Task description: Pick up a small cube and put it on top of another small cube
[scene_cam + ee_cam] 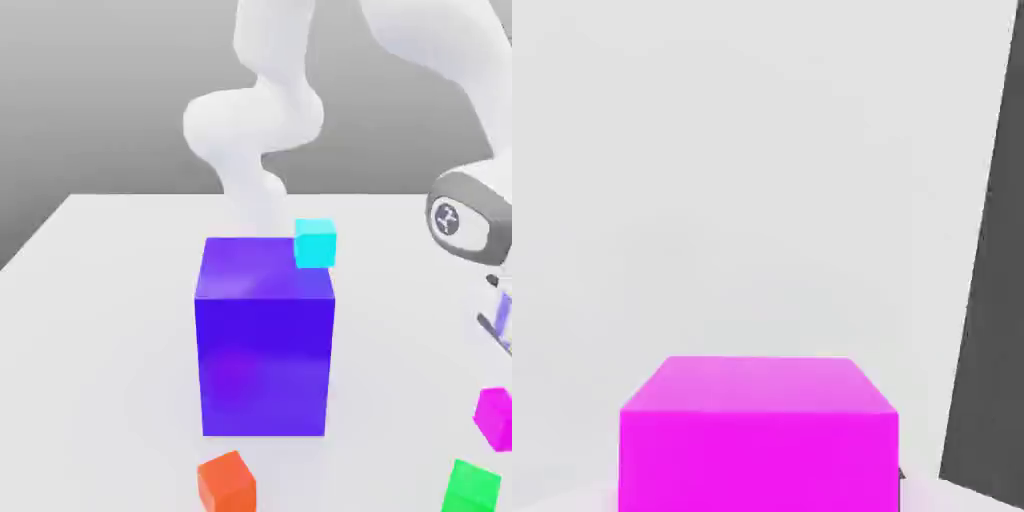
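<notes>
The small cube (494, 416) is bright magenta and rests on the white table at the exterior view's right edge. It also sits close in the hand view (758, 432), resting on the pale surface. My gripper (502, 325) hangs just above that cube at the exterior view's right edge, partly cut off by the frame. A small cyan cube (315, 243) sits on the top right corner of the big blue-purple block (265, 340). Further small cubes lie on the table: a green cube (472, 487) just in front of the magenta one and an orange-red cube (227, 481).
The big blue-purple block stands in the middle of the white table (100, 330), much taller than the small cubes. The white arm (255, 120) rises behind it. A dark strip (990, 330) borders the pale surface in the hand view.
</notes>
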Robot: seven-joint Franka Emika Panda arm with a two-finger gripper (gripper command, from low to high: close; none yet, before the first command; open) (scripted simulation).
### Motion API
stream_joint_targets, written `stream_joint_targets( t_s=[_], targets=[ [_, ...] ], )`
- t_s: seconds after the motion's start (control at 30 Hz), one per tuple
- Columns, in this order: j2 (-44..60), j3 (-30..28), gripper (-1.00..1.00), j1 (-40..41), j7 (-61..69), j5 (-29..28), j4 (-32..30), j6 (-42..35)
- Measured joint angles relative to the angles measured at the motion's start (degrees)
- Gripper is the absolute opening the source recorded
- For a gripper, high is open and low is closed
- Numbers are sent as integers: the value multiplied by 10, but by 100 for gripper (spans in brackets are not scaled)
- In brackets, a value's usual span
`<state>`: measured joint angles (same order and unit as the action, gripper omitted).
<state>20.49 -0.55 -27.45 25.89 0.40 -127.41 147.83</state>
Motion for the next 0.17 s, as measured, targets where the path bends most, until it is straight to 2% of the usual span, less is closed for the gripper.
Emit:
stream_joint_targets(
  t_s=[0.03,0.07,0.17],
  targets=[
    [18,0,-100,3,2,0,2,16],
    [33,0,100,4,3,1,3,30],
    [33,0,100,4,3,1,3,30]
  ],
)
